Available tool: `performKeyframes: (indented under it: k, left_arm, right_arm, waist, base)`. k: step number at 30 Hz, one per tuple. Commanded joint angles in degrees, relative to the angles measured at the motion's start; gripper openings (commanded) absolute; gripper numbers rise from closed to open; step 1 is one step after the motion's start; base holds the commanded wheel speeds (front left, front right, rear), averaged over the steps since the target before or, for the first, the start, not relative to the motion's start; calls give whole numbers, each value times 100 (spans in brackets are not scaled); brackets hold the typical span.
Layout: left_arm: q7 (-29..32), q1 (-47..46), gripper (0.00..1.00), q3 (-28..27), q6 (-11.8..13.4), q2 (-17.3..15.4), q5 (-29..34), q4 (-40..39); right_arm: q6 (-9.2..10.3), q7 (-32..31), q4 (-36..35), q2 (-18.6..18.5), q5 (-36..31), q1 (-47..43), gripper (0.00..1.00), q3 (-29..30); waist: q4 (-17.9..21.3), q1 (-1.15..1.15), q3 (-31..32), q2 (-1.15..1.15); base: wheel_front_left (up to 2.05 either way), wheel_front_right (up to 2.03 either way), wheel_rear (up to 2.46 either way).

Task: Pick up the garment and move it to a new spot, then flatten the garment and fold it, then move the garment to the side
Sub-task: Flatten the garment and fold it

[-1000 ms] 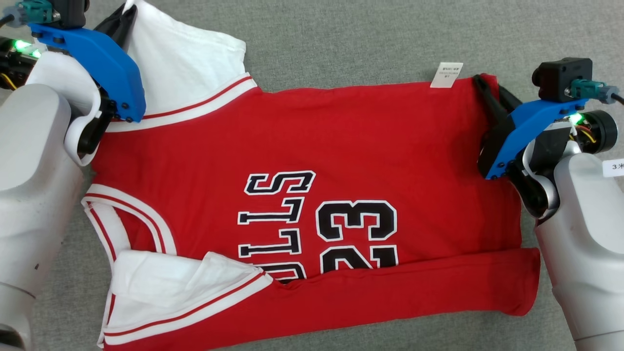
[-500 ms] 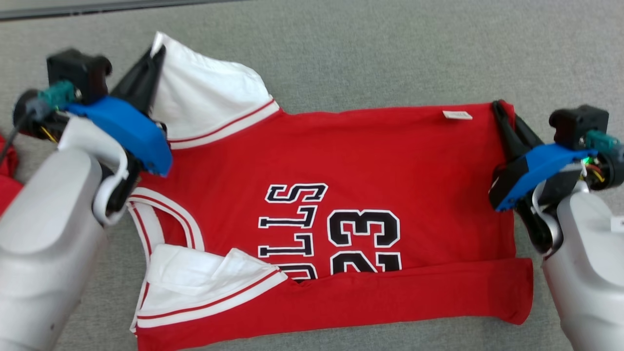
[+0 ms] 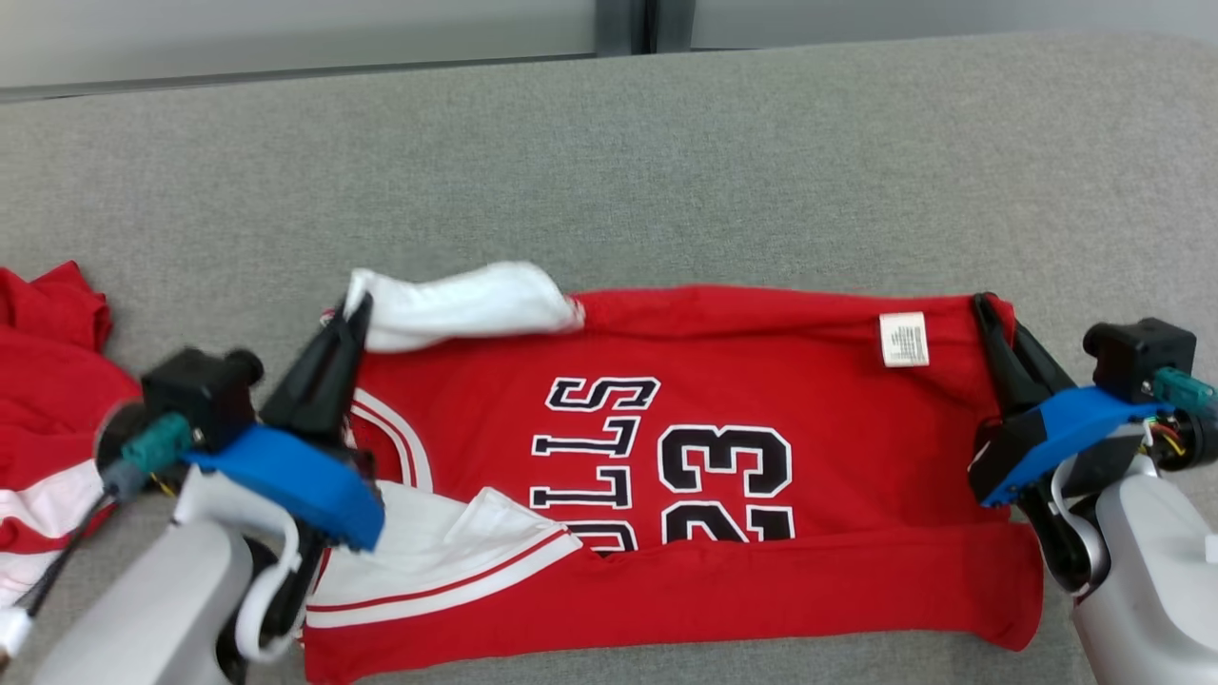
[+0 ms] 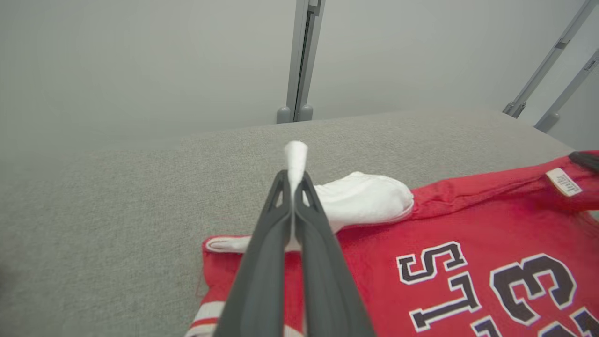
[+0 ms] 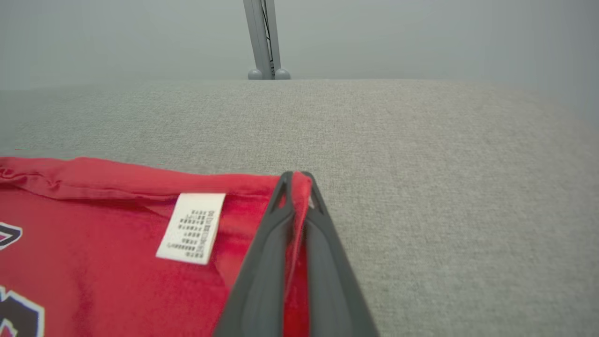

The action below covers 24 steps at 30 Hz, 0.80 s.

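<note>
Our left gripper (image 3: 357, 306) clamping the white far corner of the red black-lettered fabric jersey (image 3: 761, 400), our right gripper (image 3: 984, 306) pinching its red far corner, jersey lying across the grey fabric worktop (image 3: 666, 171)

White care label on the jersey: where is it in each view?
Head view: white care label near the jersey's far edge, right of centre.
Left wrist view: label at the far right edge.
Right wrist view: label lower left of centre, beside the right claw.
Shared landmark: grey upright post behind the table.
</note>
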State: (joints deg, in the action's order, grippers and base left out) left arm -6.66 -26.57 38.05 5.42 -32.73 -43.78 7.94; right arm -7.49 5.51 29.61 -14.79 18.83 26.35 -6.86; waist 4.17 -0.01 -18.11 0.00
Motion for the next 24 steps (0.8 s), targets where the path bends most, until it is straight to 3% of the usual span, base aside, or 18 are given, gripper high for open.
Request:
performKeyframes:
  k: [1,7,23,24]
  left_arm:
    - [-32,209,0,6,120,-38,-25,-177]
    - [-107,823,0,55,416,-103,-90,-575]
    - [-406,1745,0,-54,805,-58,-387,-936]
    - [-424,1792,0,-61,821,-43,-417,-937]
  right_arm:
    - [-1,83,-47,-36,54,-138,0,33]
    - [-1,243,-162,-28,158,-524,0,59]
    - [-1,197,-909,90,343,-1649,0,350]
    - [-1,175,-962,96,346,-1707,12,373]
  waist:
    - [-20,1,39,0]
    - [-76,1,191,0]
    - [-167,1,494,0]
    - [-175,1,506,0]
  base:
    - [0,0,0]
    - [0,0,0]
    - [0,0,0]
    - [0,0,0]
